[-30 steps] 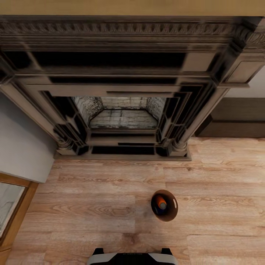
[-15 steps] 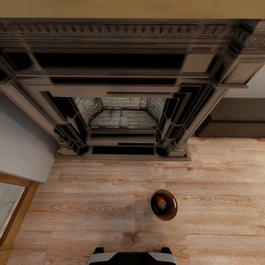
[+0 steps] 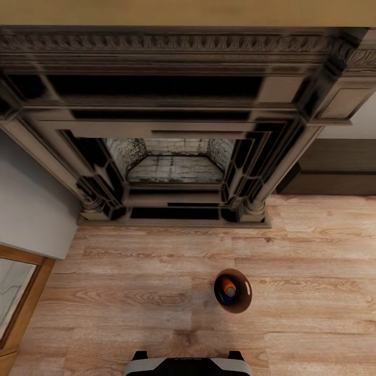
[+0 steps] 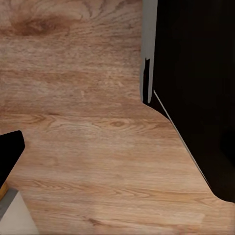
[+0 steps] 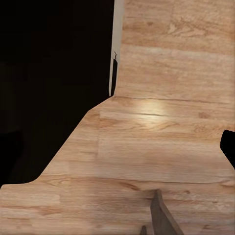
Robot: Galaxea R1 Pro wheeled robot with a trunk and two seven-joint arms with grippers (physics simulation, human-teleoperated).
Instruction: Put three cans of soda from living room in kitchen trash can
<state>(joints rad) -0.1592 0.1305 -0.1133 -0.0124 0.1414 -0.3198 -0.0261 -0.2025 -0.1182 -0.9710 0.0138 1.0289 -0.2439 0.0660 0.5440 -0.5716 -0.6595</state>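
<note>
Over the last second almost nothing has moved. The head view settled very slightly early in that second, which is the camera shifting, and since then the scene has held. My reading is that the robot is paused in front of the bin rather than carrying or dropping anything.

Nearest is the grey-and-black top of the robot's own base (image 3: 188,366). Just beyond it on the light wood plank floor (image 3: 130,271) stands the small round tapered trash can with the brown inside (image 3: 244,300), a little toward the right arm's side. How far it lies from either gripper I cannot tell. Both wrist views look down at floor planks beside the robot's dark body, and they do not show whether the left or the right gripper is open, closed or holding anything.

Counted: one trash can. Inside it is one orange-red soda can with a silver top (image 3: 228,286), and a dark patch beside it may be the dark blue can. A third can cannot be made out, so the task looks partly done at least.

Farthest is one dark carved fireplace with a pale brick hearth (image 3: 175,167).
</note>
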